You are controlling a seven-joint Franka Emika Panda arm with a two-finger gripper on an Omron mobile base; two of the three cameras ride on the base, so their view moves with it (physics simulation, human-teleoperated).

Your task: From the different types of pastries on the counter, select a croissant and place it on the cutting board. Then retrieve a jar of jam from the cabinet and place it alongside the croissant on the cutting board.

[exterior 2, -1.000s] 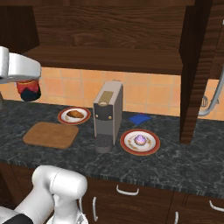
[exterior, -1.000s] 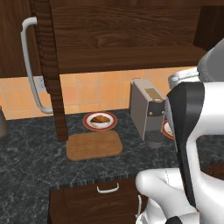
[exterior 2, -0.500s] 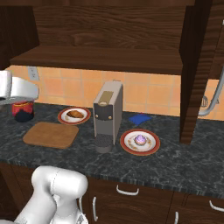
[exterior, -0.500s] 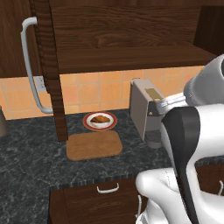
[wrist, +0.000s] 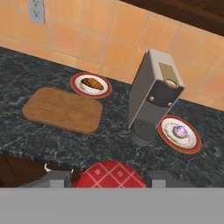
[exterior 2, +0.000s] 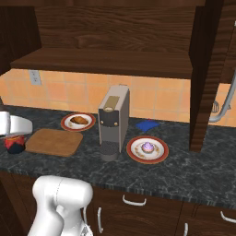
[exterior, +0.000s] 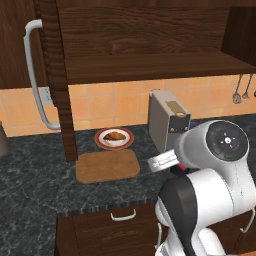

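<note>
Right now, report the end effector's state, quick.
End effector: closed on the jar of jam, its red checked lid between the finger tips, carried above the counter.

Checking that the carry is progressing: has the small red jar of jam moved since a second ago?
Yes. In the right base view the small red jar of jam has come down, now level with the light-brown wooden cutting board.

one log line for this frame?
gripper: shut on jam jar | croissant: on its plate | cutting board: bare
</note>
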